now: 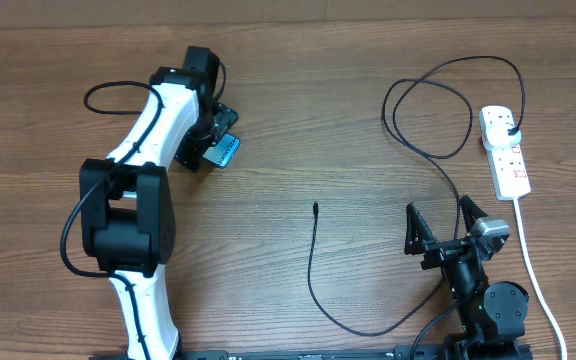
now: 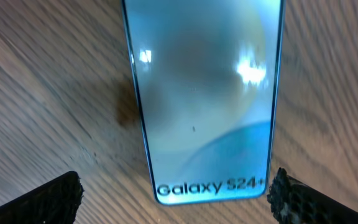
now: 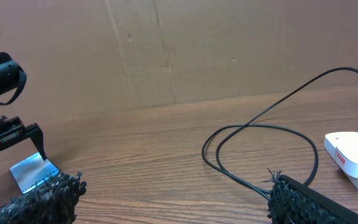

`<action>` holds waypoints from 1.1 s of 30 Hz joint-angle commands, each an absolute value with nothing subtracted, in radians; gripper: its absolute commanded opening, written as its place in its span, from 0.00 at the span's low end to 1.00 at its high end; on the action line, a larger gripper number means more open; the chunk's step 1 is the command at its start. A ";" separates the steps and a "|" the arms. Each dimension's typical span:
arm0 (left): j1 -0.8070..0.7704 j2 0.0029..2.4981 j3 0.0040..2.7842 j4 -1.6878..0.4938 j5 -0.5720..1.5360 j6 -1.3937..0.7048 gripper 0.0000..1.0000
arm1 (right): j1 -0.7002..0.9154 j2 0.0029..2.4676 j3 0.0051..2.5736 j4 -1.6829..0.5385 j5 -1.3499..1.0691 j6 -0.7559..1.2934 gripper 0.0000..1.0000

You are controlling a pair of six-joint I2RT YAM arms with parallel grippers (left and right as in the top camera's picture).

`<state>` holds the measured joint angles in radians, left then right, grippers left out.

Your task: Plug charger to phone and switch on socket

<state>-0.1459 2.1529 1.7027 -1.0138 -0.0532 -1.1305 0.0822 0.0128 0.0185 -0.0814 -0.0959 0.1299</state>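
phone (image 2: 207, 93) screen reads "galaxy s24+"; no other txt legible.

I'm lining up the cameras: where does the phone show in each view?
Overhead: phone upper left of centre, under the left gripper.
Left wrist: phone fills the middle, screen up.
Right wrist: phone at lower left, far off.
Shared landmark: that gripper, straddling the phone.

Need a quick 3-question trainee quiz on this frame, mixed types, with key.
1. True or false: the charger's connector tip is plugged into the phone.
2. Which gripper straddles the phone? A) left B) right C) neither
3. Fill in: the phone's screen reads "Galaxy ___".
Key: 1 false, the tip lies loose on the table; 2 A, the left gripper, open; 3 S24+.
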 commanded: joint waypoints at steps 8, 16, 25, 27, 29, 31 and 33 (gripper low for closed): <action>-0.099 2.172 1.724 -0.971 -0.051 -1.129 1.00 | 0.088 0.003 0.008 -0.077 -0.088 0.126 1.00; -0.098 2.172 1.724 -0.918 -0.050 -1.131 1.00 | 0.088 0.003 0.008 -0.078 -0.088 0.126 1.00; -0.099 2.172 1.723 -0.913 -0.051 -1.130 1.00 | 0.088 0.003 0.008 -0.078 -0.088 0.126 1.00; -0.099 2.174 1.723 -0.916 -0.054 -1.130 1.00 | 0.088 0.003 0.008 -0.078 -0.088 0.126 1.00; -0.099 2.186 1.723 -0.923 -0.054 -1.131 1.00 | 0.088 0.003 0.008 -0.077 -0.088 0.126 1.00; -0.096 2.197 1.723 -0.926 -0.054 -1.131 1.00 | 0.088 0.003 0.008 -0.078 -0.088 0.126 1.00; -0.096 2.202 1.723 -0.924 -0.052 -1.131 1.00 | 0.088 0.003 0.008 -0.077 -0.088 0.126 1.00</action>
